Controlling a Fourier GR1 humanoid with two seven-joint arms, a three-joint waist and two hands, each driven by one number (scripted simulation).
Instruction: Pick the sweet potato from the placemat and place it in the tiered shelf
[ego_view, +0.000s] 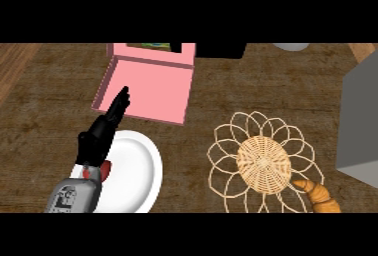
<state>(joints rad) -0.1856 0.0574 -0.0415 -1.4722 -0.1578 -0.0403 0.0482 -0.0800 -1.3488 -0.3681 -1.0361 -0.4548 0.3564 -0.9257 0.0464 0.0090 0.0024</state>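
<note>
The left hand (103, 131) stretches forward over the white plate (140, 170), fingers straight and together, holding nothing, tips reaching the pink tiered shelf (151, 85). Well off to its right, the sweet potato (319, 196) lies at the near edge of the woven placemat (262, 162) on the counter (44, 115).

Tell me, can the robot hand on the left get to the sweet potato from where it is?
Probably not easily. The left robot hand points up toward the pink shelf, over the white plate. The sweet potato lies far across at the woven placemat edge.
</note>
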